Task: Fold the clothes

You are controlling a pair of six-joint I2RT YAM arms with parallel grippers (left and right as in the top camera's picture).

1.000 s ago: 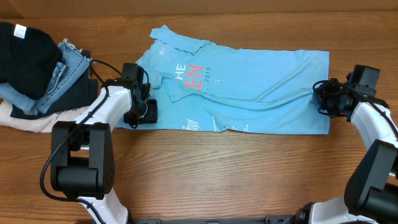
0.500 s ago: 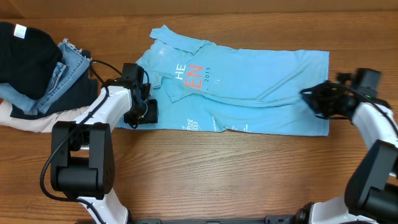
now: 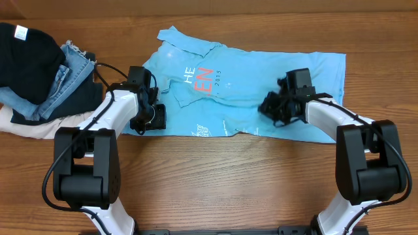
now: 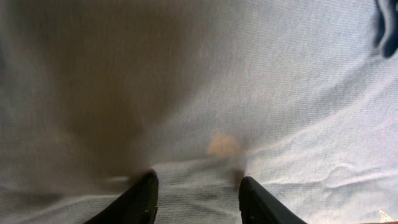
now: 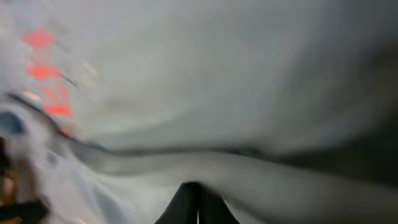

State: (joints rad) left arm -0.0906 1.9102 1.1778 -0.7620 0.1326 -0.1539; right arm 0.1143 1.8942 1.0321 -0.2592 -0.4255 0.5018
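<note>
T-shirt (image 3: 248,78) is laid flat across the far half of the table (image 3: 228,183), hem edge at right. Left gripper (image 3: 149,117) is set on its lower-left edge, fingers apart. Right gripper (image 3: 274,108) is seen over the right half, fingers together, wrist view blurred. Bare wood is shown in front, clothes pile (image 3: 39,72) at far left.

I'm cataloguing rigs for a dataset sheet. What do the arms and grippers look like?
The left arm and right arm match: white tubular links, black joint housings. A thin black cable loops beside the left one. The left gripper and right gripper are black, with dark tapered fingers.
</note>
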